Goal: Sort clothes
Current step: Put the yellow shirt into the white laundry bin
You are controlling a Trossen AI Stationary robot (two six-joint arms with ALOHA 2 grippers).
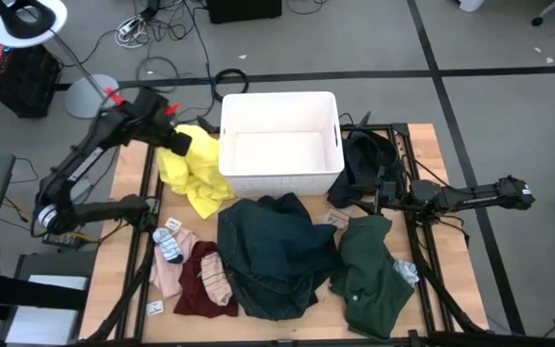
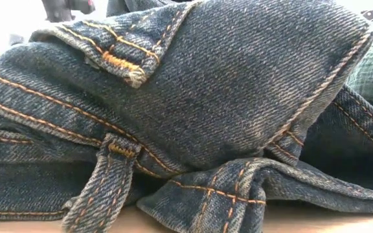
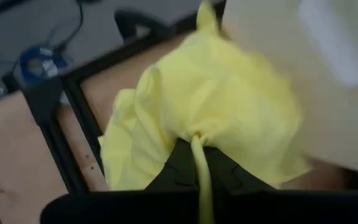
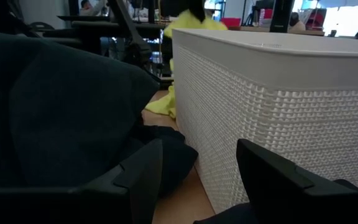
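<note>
A grey floor with cables surrounds the wooden table [image 1: 133, 183]. From above, the left gripper [image 1: 174, 141] sits at the top of the yellow garment [image 1: 196, 172], just left of the white bin [image 1: 279, 145], which lies to its right; the right gripper [image 1: 369, 198] waits by the black garment [image 1: 369, 159]. The low view shows mostly denim [image 2: 193, 116]. The left wrist view shows fingers pinched shut on a yellow fold [image 3: 199, 158]. The right wrist view shows fingers [image 4: 138, 177] partly open, holding nothing, beside the bin.
</note>
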